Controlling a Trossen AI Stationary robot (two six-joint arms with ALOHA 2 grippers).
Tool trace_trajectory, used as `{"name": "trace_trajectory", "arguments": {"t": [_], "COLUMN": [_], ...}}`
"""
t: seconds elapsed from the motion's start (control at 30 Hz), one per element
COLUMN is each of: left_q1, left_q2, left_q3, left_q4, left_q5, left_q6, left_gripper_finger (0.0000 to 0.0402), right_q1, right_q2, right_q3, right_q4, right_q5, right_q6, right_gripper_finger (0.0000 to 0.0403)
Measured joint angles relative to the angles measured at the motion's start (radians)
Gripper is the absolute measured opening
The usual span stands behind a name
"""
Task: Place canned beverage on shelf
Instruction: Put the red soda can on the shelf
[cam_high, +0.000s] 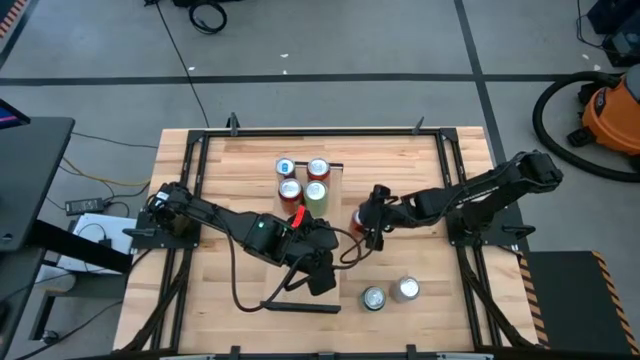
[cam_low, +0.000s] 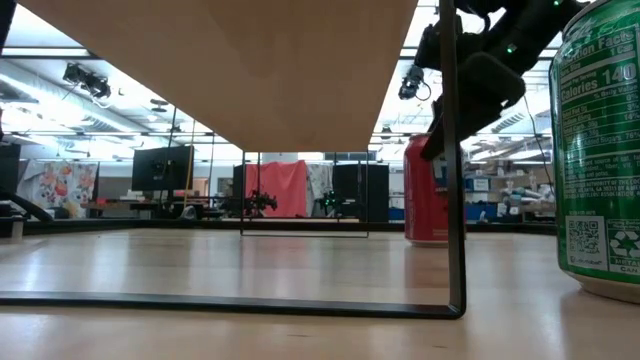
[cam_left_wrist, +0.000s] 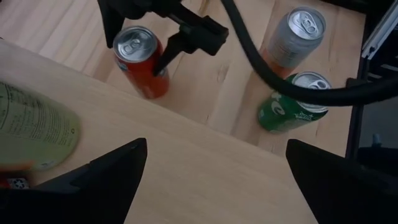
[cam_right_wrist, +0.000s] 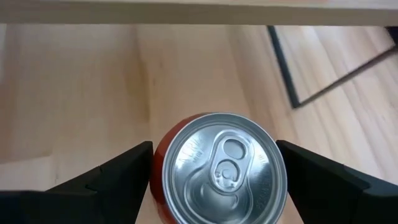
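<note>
My right end effector (cam_right_wrist: 211, 180) stands with its fingers apart, one on each side of the red can (cam_right_wrist: 217, 168), which sits upright on the desk (cam_right_wrist: 68, 99) directly between them. I cannot tell whether the pads touch its wall yet; in the right wrist view no gap shows on either side, but I would not call it clamped.

The can looks like thin, smooth metal: stiff if full, easy to dent if squeezed hard, and slippery on its painted side. I judge the best hold to be across the middle of the body, below the rim, with even pressure from both sides. Whether it is full or empty I cannot see.

Just ahead of me is the shelf (cam_right_wrist: 186, 11), a pale plank on a dark frame, already carrying four cans (cam_high: 303, 181) at its far end. Behind me, close together, stand a green can (cam_high: 374, 298) and a silver can (cam_high: 405, 289).

My left end effector (cam_high: 322, 276) hangs wide apart over the shelf's near end, holding nothing.

The red can's lower half and base are hidden from the right wrist view.
</note>
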Motion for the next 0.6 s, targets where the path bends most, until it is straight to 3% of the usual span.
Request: {"name": "trace_trajectory", "arguments": {"t": [0.13,0.43,0.6], "left_q1": [0.0,-0.009,-0.009], "left_q2": [0.0,0.0,0.0], "left_q3": [0.0,-0.001,-0.001], "left_q4": [0.004,0.013,0.014], "left_q5": [0.007,0.137,0.138], "left_q6": [-0.007,-0.029,-0.041], "left_gripper_finger": [0.0396,0.0396,0.0396], "right_q1": [0.0,0.047,0.048], "right_q2": [-0.001,-0.001,-0.001], "right_q3": [0.001,0.001,0.001], "right_q4": [-0.002,0.023,0.015], "right_q5": [-0.04,-0.18,-0.179], "right_q6": [-0.026,-0.226,-0.132], "right_gripper_finger": [0.0346,0.0346,0.0346]}}
